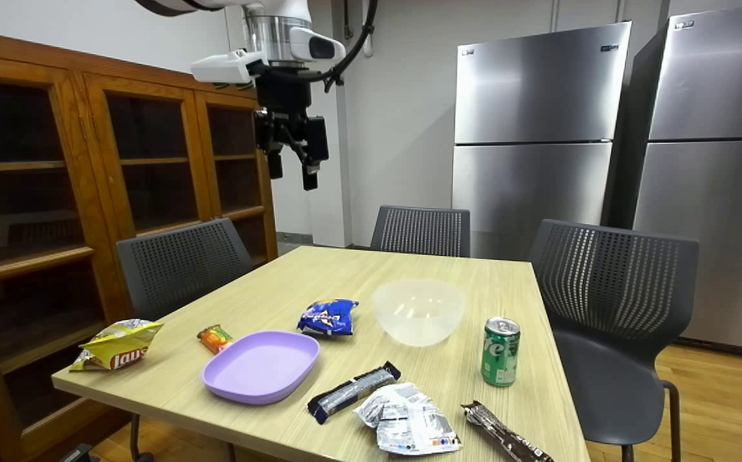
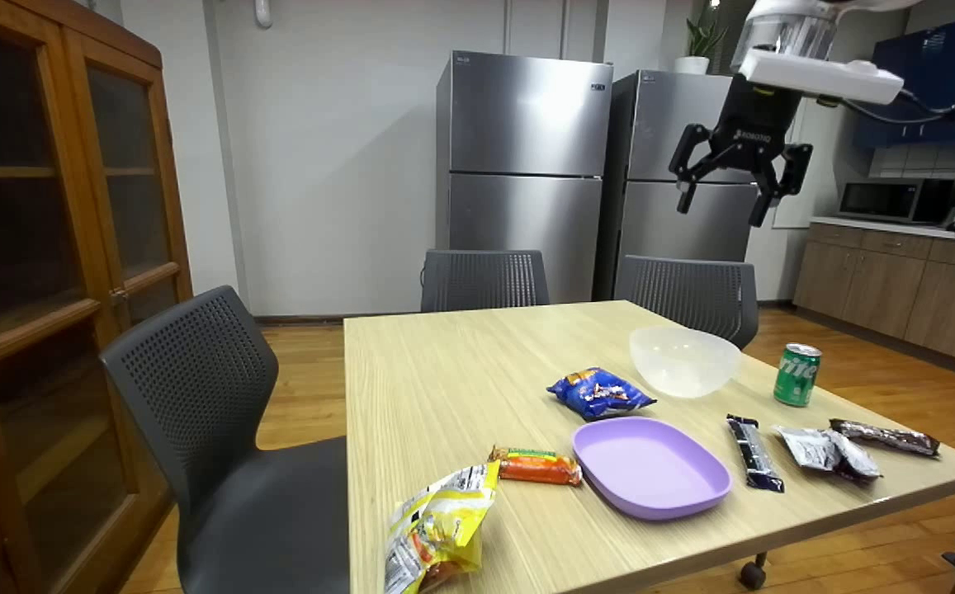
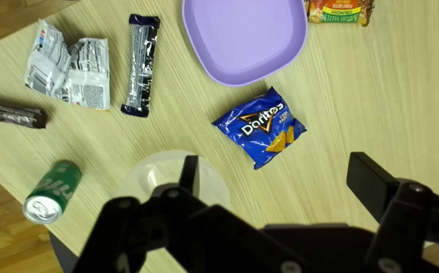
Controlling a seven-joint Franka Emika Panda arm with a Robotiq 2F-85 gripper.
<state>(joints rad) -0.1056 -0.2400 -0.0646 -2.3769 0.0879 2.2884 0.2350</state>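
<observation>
Blue Doritos bag point(image 3: 259, 129), shiny w/ crinkles, on tbl point(image 3: 375, 94); jaws apart abv.

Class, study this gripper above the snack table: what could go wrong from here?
The can stands upright near the edge of the table; a bump might topple it. The blue chip bag lies close to the purple plate; the open gripper, if lowered there, could catch both. The yellow chip bag sits near an edge and might fall if nudged.
</observation>
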